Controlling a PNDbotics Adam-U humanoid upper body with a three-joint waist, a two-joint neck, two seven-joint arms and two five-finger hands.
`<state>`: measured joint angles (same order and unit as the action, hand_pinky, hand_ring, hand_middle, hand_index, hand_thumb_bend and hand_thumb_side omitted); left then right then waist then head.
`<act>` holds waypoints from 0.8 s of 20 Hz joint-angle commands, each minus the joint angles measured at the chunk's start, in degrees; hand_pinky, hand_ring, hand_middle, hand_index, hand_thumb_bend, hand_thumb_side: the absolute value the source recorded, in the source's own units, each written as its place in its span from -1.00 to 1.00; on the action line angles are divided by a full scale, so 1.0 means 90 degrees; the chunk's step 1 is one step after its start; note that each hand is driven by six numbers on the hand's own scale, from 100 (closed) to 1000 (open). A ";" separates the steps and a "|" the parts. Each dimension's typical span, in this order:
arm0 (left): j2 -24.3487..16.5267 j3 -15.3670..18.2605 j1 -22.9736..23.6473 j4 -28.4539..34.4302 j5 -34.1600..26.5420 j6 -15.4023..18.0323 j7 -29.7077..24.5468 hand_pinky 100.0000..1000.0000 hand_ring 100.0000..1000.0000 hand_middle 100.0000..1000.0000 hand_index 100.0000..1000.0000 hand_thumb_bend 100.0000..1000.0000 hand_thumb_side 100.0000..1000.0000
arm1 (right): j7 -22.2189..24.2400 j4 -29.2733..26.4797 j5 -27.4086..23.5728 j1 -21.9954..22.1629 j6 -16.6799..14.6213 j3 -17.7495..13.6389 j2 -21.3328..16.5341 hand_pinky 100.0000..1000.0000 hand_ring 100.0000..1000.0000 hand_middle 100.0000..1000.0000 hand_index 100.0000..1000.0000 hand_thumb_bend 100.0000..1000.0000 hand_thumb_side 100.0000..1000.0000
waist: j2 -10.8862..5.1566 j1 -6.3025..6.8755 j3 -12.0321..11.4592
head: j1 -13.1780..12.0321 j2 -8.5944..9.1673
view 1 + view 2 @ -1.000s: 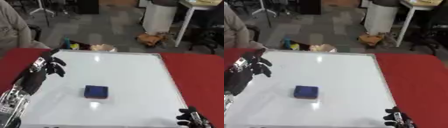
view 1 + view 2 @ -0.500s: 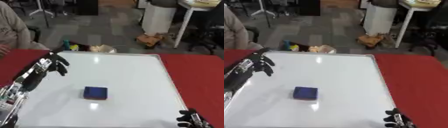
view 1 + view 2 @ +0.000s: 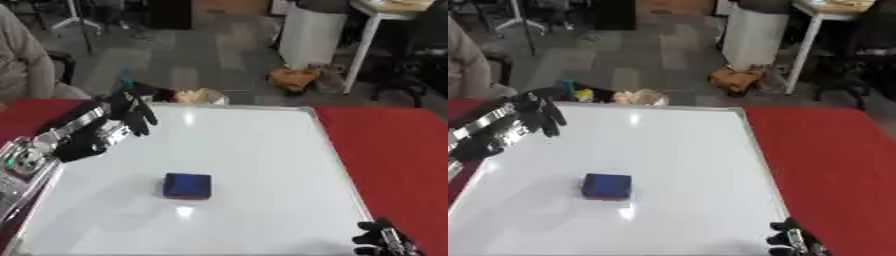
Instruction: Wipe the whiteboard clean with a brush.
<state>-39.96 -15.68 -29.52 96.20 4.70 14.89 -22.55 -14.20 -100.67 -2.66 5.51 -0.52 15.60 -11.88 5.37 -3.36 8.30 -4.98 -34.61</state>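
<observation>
A white whiteboard lies flat on the red table and looks free of marks. A small blue brush block sits on it, left of the middle. My left hand hovers over the board's far left part, fingers relaxed and pointing to the right, holding nothing. It is well apart from the brush. My right hand shows only as fingertips at the lower right corner, off the board's near right corner.
Beyond the table's far edge lies office floor with a white bin, a white table leg and small items on the floor. A person's sleeve shows at the far left.
My left hand has moved farther from me and to the right, over the board's far left part. The brush has not moved. The right hand stays in place.
</observation>
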 commanded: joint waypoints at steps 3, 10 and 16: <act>-0.0297 -0.0527 -0.0492 -0.0164 0.0768 0.0554 0.0033 0.10 0.12 0.22 1.00 -1.00 0.57 | 0.0040 -0.0130 0.0029 -0.0052 -0.0010 0.0020 -0.0076 0.10 0.19 -0.16 0.28 -1.00 0.75 | -0.0030 0.0012 0.0047 | -0.0007 0.0010; 0.0014 -0.0859 -0.0808 -0.0931 0.2057 0.1241 0.0370 0.17 0.15 0.25 1.00 -0.76 0.41 | 0.0056 -0.0132 0.0033 -0.0046 -0.0009 0.0027 -0.0075 0.10 0.19 -0.16 0.28 -1.00 0.75 | -0.0035 0.0002 0.0070 | 0.0031 0.0009; 0.0425 -0.1003 -0.0963 -0.1682 0.3205 0.1556 0.0774 0.22 0.16 0.26 1.00 -0.65 0.30 | 0.0067 -0.0134 0.0027 -0.0041 -0.0006 0.0032 -0.0071 0.10 0.19 -0.16 0.28 -1.00 0.75 | -0.0046 -0.0009 0.0079 | 0.0063 0.0066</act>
<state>-36.07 -24.78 -36.87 81.77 31.59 28.32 -16.44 -13.69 -100.67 -2.62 5.52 -0.49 15.94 -11.88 5.60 -3.64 8.94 -4.58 -34.60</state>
